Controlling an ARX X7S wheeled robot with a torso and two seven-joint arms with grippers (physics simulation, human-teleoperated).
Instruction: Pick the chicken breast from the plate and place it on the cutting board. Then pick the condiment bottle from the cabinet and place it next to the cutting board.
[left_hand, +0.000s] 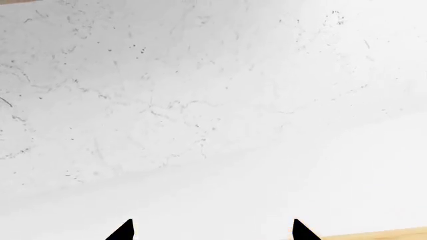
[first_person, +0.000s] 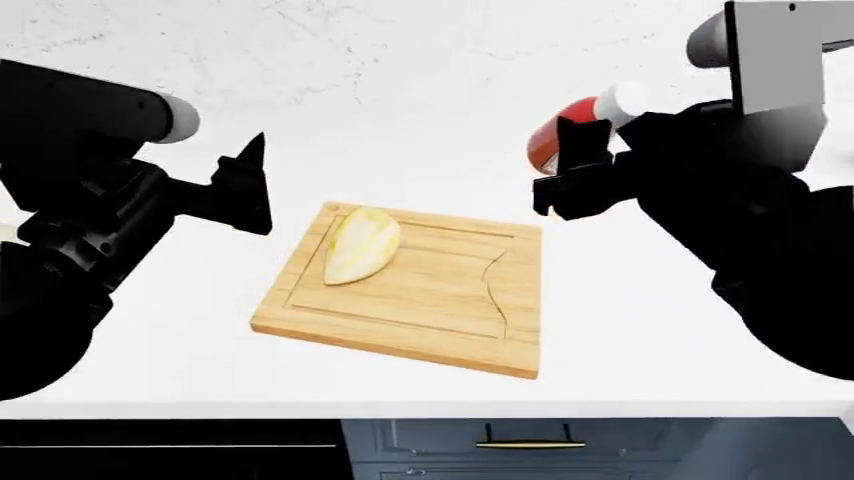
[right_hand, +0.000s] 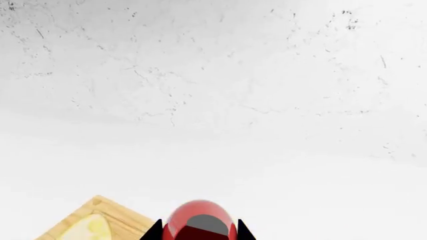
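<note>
The pale-yellow chicken breast (first_person: 360, 245) lies on the far-left part of the light wooden cutting board (first_person: 427, 300). My right gripper (first_person: 567, 165) is shut on the red condiment bottle (first_person: 561, 135), tilted with its white cap (first_person: 618, 100) pointing right, held above the counter just beyond the board's far-right corner. In the right wrist view the bottle (right_hand: 198, 220) sits between the black fingertips, with the board corner (right_hand: 110, 212) and chicken (right_hand: 90, 230) beside it. My left gripper (first_person: 254, 185) hangs open left of the board; its fingertips (left_hand: 123, 231) hold nothing. The plate is out of view.
A white marble counter (first_person: 641, 320) carries the board, backed by a white speckled wall (first_person: 400, 50). Dark cabinet fronts with a brass handle (first_person: 530, 442) run below the counter's front edge. A strip of the board (left_hand: 380, 234) shows in the left wrist view.
</note>
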